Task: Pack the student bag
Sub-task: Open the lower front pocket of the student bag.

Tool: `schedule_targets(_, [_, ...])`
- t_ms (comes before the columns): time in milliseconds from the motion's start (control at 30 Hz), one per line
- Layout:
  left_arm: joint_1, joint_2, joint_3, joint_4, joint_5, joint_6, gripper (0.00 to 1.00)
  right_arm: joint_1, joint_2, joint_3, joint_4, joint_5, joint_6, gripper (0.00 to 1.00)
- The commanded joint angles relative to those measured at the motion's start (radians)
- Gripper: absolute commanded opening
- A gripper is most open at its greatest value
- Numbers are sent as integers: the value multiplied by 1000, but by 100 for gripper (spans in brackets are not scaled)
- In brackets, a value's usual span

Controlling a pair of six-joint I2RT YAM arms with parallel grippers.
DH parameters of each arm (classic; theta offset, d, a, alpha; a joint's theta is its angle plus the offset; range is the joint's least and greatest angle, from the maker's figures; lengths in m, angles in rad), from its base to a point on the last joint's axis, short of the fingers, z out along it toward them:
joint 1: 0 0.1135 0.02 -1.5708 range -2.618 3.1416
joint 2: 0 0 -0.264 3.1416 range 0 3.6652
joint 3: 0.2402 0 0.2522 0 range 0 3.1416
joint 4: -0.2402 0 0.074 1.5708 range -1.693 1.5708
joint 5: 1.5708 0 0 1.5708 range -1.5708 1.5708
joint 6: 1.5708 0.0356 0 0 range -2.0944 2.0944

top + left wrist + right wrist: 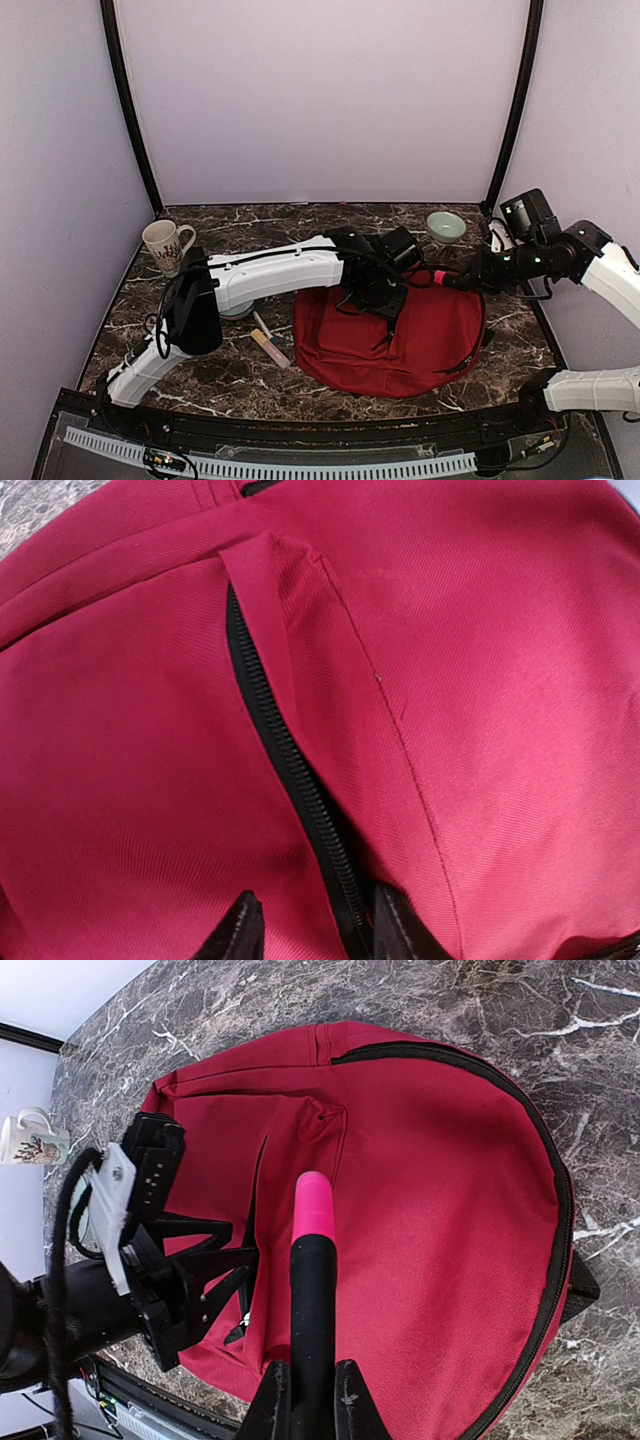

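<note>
Left tool (318,932), jaws partly apart, is straddling the pocket zipper (285,760) of the student bag (425,345), which is lying flat at table (230,385) centre. Right tool (312,1395) is clamping a pink-tipped pen (313,1250) over it. Judgement: hold the pocket mouth wide, then feed the pen tip-first.

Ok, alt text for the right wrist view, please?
The right hand grips a pink-tipped black pen, pointing it over the dark-red student bag, which lies flat on the marble table. The left hand, fingers apart, is at the bag's front pocket; a mug stands at the left edge.
</note>
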State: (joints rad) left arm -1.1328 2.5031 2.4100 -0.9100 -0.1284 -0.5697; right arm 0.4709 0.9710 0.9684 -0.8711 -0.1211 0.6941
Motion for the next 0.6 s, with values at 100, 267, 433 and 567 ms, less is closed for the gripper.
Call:
schedule_targets(100, [-10, 13, 40, -56, -71, 12, 23, -5, -13, 10, 20, -20, 14, 0])
schedule_targets(267, [-11, -7, 63, -73, -112, 4, 0, -5, -15, -3, 64, -91, 13, 0])
schedule_targets(433, [-12, -50, 61, -74, -103, -29, 0, -4, -2, -26, 148, -217, 16, 0])
schedule_targets(567, [-12, -77, 56, -87, -94, -52, 0, -3, 24, -50, 189, -270, 41, 0])
